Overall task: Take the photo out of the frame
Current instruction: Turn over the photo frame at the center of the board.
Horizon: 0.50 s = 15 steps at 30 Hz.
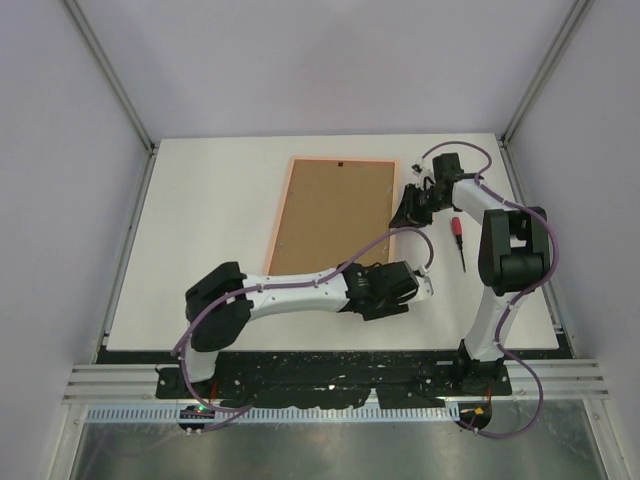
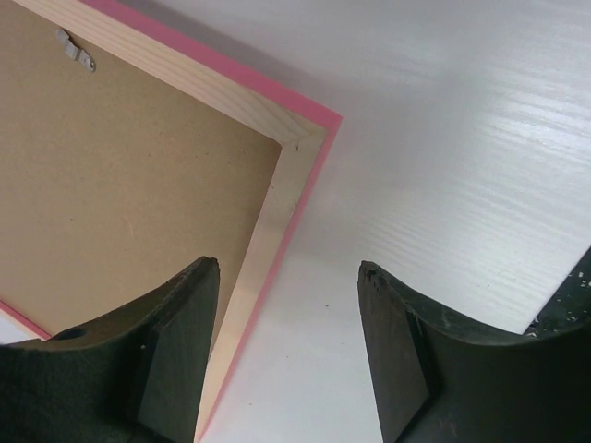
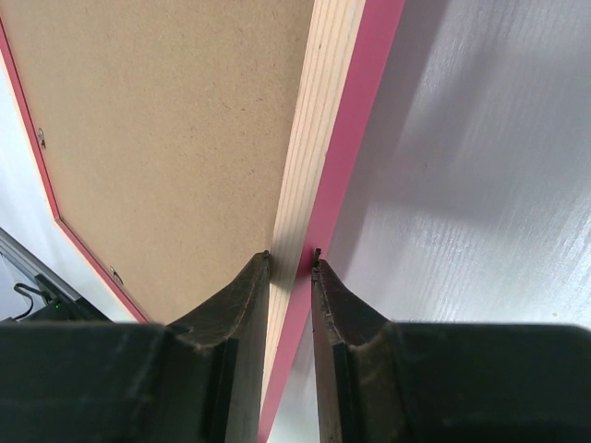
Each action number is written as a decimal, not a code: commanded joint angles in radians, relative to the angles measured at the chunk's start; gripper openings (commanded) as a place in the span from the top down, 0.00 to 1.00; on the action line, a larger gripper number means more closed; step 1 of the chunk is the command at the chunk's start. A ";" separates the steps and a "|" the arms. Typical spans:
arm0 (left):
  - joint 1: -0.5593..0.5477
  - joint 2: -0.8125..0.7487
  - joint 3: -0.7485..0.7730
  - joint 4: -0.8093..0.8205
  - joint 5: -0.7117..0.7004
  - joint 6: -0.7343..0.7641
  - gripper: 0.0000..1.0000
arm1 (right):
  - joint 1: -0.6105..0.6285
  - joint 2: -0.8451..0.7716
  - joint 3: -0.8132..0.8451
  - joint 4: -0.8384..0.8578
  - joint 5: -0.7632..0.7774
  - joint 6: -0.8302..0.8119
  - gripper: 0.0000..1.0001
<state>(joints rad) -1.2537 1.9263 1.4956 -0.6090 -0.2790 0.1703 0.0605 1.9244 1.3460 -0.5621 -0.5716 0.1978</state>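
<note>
Right gripper (image 3: 292, 255) clamps the frame (image 3: 325, 120) by its edge; left gripper (image 2: 288, 268) hangs parted over its corner.

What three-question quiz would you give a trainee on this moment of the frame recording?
1. True or false: the frame lies face down, with its brown backing board showing.
2. Which gripper is shut on the frame's rail? A) left B) right C) neither
3. Fill in: in the top view, the red-handled screwdriver lies on the table to the frame's ____.

Key:
1. True.
2. B. The right gripper pinches the rail, and the left gripper is open astride the frame's edge.
3. Right.
</note>
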 commanded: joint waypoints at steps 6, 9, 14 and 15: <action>-0.049 0.010 -0.044 0.184 -0.233 0.098 0.34 | -0.005 -0.062 0.036 0.007 -0.089 0.003 0.92; -0.061 0.026 -0.051 0.206 -0.262 0.123 0.34 | -0.005 -0.070 0.038 0.004 -0.091 0.002 0.92; -0.075 0.034 -0.066 0.215 -0.250 0.127 0.33 | -0.010 -0.074 0.039 -0.004 -0.090 -0.004 0.92; -0.079 0.033 -0.072 0.222 -0.249 0.130 0.33 | -0.008 -0.074 0.041 -0.005 -0.091 -0.006 0.92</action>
<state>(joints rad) -1.3144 1.9591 1.4410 -0.4526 -0.5003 0.2779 0.0563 1.9244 1.3464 -0.5663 -0.5823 0.1921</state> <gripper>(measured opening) 0.671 0.273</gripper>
